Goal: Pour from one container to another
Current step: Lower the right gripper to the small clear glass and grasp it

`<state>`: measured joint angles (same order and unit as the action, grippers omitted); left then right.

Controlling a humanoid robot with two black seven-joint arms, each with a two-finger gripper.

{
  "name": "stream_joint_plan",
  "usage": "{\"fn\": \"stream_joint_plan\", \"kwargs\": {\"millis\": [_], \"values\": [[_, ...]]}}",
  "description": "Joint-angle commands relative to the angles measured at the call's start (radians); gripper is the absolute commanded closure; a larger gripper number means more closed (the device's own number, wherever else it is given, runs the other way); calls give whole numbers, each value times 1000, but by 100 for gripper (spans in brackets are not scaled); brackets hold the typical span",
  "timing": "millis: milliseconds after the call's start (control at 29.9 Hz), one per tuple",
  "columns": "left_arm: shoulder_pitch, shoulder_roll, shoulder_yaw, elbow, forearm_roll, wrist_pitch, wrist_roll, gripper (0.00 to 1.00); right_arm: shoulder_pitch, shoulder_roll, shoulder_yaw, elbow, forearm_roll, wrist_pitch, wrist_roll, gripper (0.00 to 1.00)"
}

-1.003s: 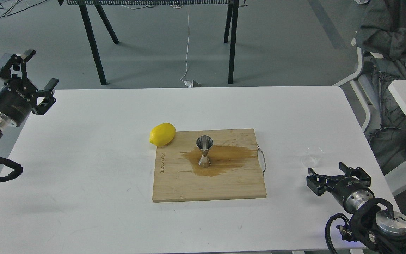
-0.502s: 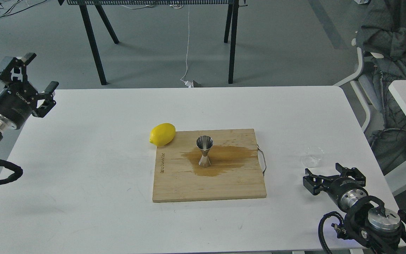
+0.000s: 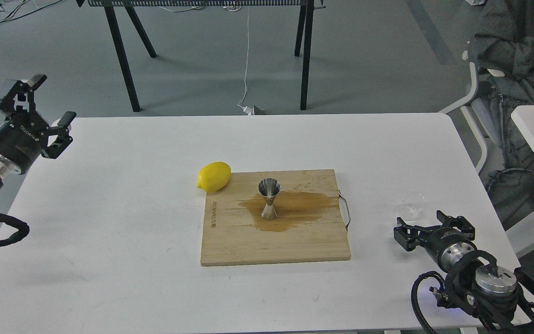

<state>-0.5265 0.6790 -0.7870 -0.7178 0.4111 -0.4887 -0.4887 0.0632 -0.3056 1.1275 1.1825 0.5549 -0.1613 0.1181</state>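
The steel hourglass jigger (image 3: 269,198) stands upright on a wooden cutting board (image 3: 230,241), in the middle of a brown wet stain (image 3: 301,208). The small clear cup (image 3: 411,206) stands on the white table (image 3: 123,232) to the right of the board. My right gripper (image 3: 431,224) lies low just in front of the cup, open, with nothing between its fingers and not touching the cup. My left gripper (image 3: 40,102) hangs open and empty over the table's far left edge, far from both containers.
A yellow lemon (image 3: 213,176) rests against the board's back left corner. The board has a metal handle (image 3: 345,211) on its right side. A seated person (image 3: 517,55) and a white chair are at the right; black table legs (image 3: 123,60) stand behind.
My right gripper has crept forward and slightly left, closing in on the clear cup. My left gripper has drifted a little downward. Cup, jigger and lemon have not moved.
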Motion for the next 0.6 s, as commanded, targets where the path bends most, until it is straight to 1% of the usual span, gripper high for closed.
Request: {"fn": "stream_joint_plan", "kwargs": {"millis": [0,569], "values": [[0,-1,0,0,0,0,0,0,7,6,2,-14,-7,0,0,1],[9,-10,0,1,0,0,0,0,55,32,3,-78,-12,20,5,1]]}}
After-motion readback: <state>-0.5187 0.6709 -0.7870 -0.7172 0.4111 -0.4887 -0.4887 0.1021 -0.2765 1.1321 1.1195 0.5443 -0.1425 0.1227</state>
